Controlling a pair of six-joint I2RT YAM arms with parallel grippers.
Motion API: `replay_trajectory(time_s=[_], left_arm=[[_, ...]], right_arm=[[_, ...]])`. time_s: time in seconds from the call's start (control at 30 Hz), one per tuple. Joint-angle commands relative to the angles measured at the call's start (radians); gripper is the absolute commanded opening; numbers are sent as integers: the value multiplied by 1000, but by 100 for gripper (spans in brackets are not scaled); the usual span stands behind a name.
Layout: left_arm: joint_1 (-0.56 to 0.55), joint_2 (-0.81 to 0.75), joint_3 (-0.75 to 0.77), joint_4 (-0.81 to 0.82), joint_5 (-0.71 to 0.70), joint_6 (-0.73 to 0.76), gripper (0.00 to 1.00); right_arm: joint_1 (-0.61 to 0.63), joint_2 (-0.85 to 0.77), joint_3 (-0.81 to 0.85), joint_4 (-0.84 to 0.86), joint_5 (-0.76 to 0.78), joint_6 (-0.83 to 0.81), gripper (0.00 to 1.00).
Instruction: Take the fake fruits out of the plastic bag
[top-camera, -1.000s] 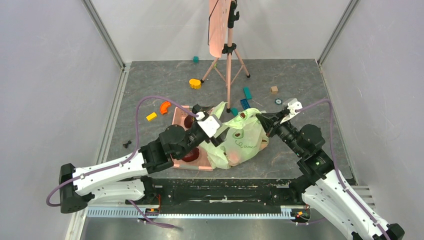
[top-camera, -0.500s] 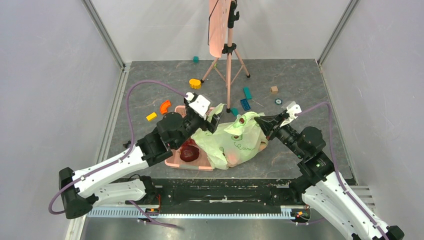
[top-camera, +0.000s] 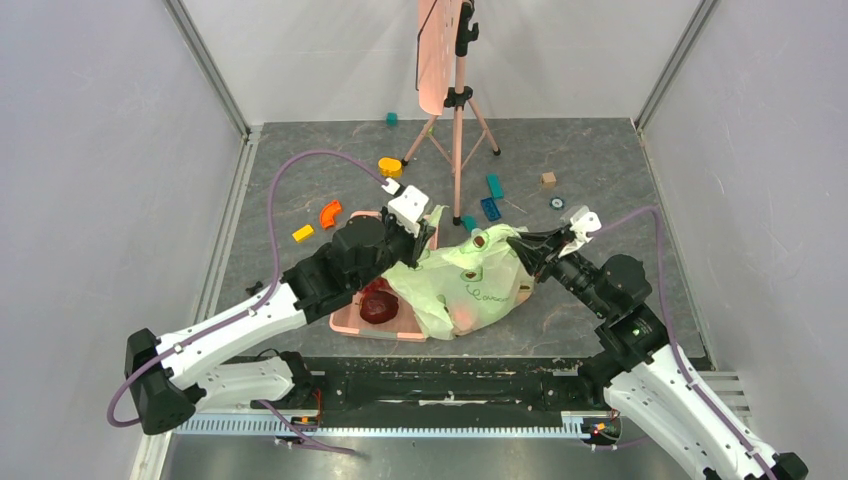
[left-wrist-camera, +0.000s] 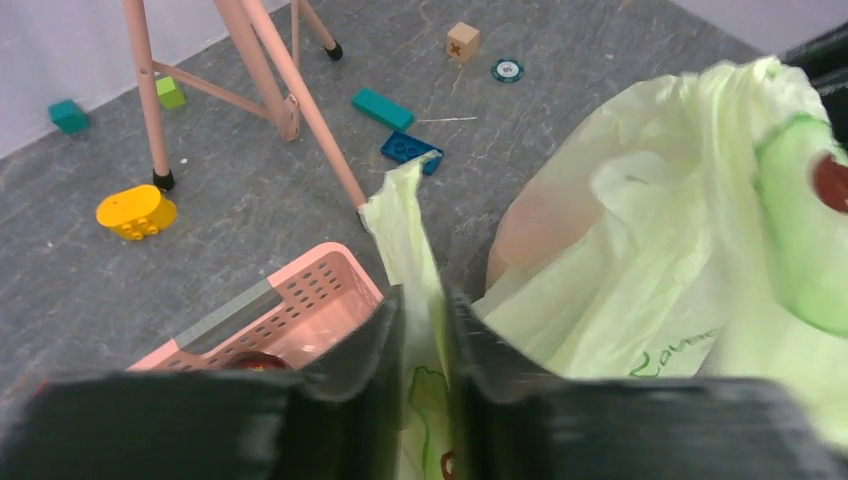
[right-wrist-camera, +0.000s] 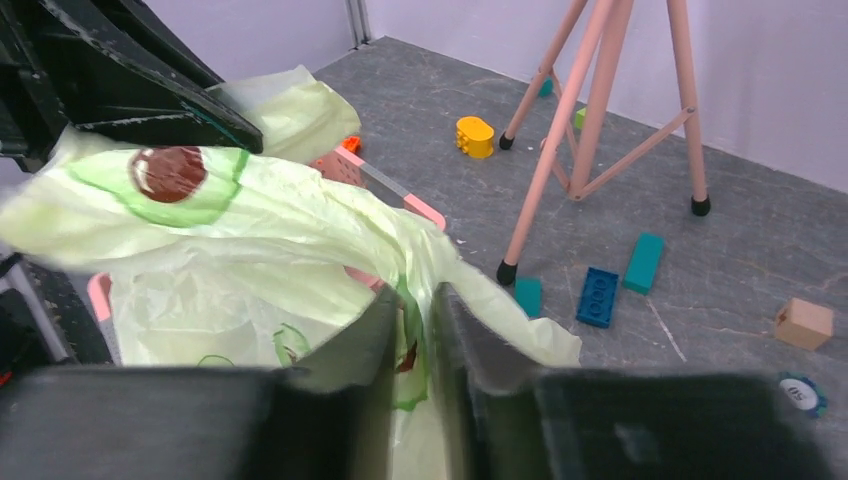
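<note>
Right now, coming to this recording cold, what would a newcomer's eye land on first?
First, the crinkly pale-green plastic bag at the table's middle, pinched on its left by the left gripper and on its right by the right gripper. Next, the pink basket at the bag's left edge, holding a dark maroon fruit. Behind them stands the pink tripod, with toy blocks scattered around it.

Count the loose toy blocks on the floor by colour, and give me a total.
Teal blocks: 3
Yellow blocks: 2
Blue blocks: 1
Orange blocks: 1
Green blocks: 1
Wooden blocks: 1
Total: 9
</note>
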Motion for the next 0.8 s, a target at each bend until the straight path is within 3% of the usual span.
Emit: replay_trajectory(time_s=[0.0, 0.13, 0.23, 0.43, 0.63, 0.73, 0.77], left_arm=[[4, -3, 41, 2, 6, -36, 18], [4, -10, 33, 31, 55, -25, 13], [4, -9, 32, 50, 73, -16, 2], [5, 0, 30, 66, 89, -15, 2], [5, 5, 28, 74, 106, -7, 2], [4, 6, 28, 77, 107, 1, 2], [4, 6, 29, 77, 105, 4, 2]], right_arm=[[0, -21, 3, 45, -23, -61, 32], [0, -23, 10, 46, -37, -137, 66], [0, -3, 22, 46, -87, -217, 74], [0, 53, 44, 47, -191, -361, 81], [0, 115, 75, 72, -205, -394, 82], [0, 163, 102, 84, -189, -396, 79], [0, 181, 116, 85, -169, -387, 74]])
